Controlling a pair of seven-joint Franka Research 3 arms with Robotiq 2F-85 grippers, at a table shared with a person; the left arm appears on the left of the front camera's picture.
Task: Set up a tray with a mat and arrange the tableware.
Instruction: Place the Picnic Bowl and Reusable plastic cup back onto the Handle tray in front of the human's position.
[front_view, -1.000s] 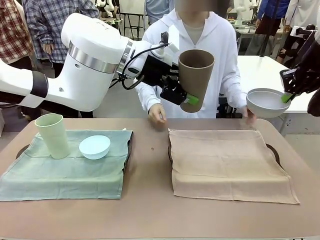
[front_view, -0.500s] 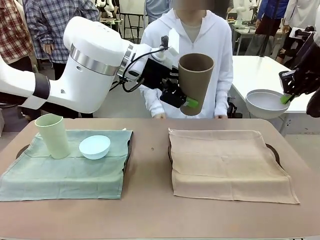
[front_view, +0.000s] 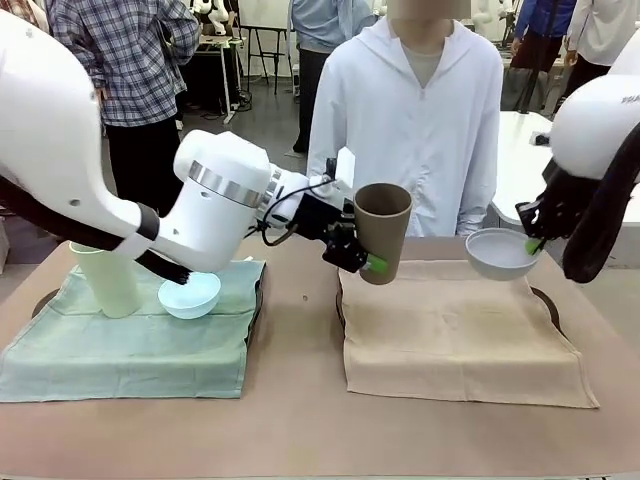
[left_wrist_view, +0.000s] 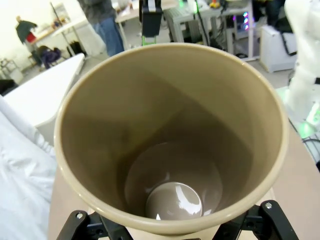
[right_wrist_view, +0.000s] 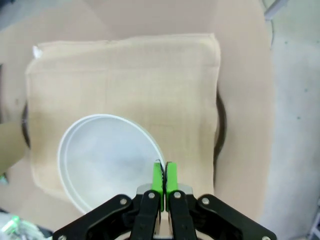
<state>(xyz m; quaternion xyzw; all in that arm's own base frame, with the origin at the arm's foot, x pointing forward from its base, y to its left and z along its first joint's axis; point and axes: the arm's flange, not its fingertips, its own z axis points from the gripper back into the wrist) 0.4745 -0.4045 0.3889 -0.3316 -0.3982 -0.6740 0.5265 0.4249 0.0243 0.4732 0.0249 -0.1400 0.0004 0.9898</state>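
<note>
- Tumblers, two: brown tumbler (front_view: 382, 231) grasped by left claw (front_view: 362, 258); pale green tumbler (front_view: 104, 281) on green mat (front_view: 120, 345).
- Bowls, two: white bowl (front_view: 499, 253) pinched by right claw (front_view: 532, 243); light blue bowl (front_view: 190, 295) on green mat.

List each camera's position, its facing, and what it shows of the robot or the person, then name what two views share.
Front view: between the arms, facing the person across the table; left gripper holds the brown tumbler, right gripper the white bowl.
Left wrist view: looks at a slant into the brown tumbler.
Right wrist view: looks down at the beige mat; its green pads pinch the white bowl's rim.
Shared: front and right wrist views both show the white bowl and the beige mat.
</note>
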